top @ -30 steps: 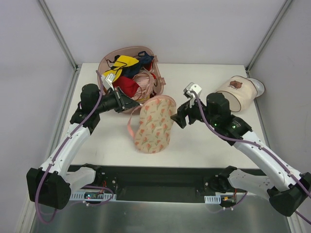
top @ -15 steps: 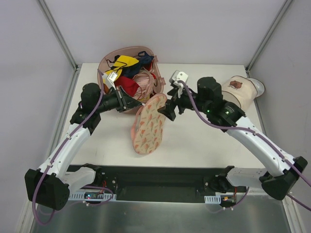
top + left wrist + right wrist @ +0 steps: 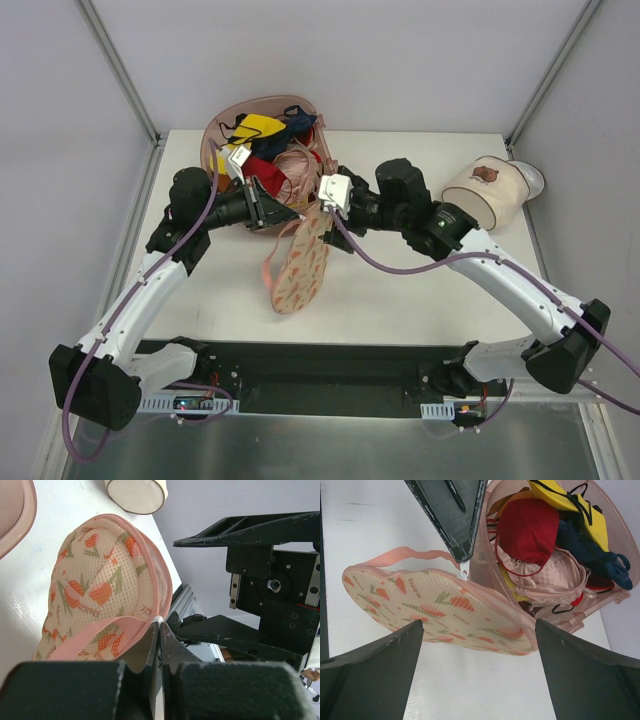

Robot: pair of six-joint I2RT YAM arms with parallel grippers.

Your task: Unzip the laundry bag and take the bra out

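Observation:
The laundry bag (image 3: pixel 300 265) is a cream pouch with orange leaf print and pink edging. It hangs from my left gripper in front of the basket. My left gripper (image 3: pixel 290 212) is shut on the small white zipper pull (image 3: pixel 159 618) at the bag's upper rim; in the left wrist view the jaws (image 3: pixel 161 630) are pressed together. In the right wrist view the pull (image 3: pixel 464 572) hangs from the left fingers (image 3: pixel 452 515) above the bag (image 3: pixel 435 612). My right gripper (image 3: pixel 335 225) is open, with the bag's far end between its wide-spread jaws (image 3: pixel 480 645), touching nothing. The bra is hidden.
A pink basket (image 3: pixel 215 125) of red, yellow, navy and pink garments (image 3: pixel 535 525) stands just behind the bag. A cream cylindrical container (image 3: pixel 485 195) lies at the back right. A pink loop (image 3: pixel 268 262) hangs left of the bag.
My right arm has swung left, up to the bag's far end. The bag has turned more edge-on and looks narrower. My left gripper keeps its hold.

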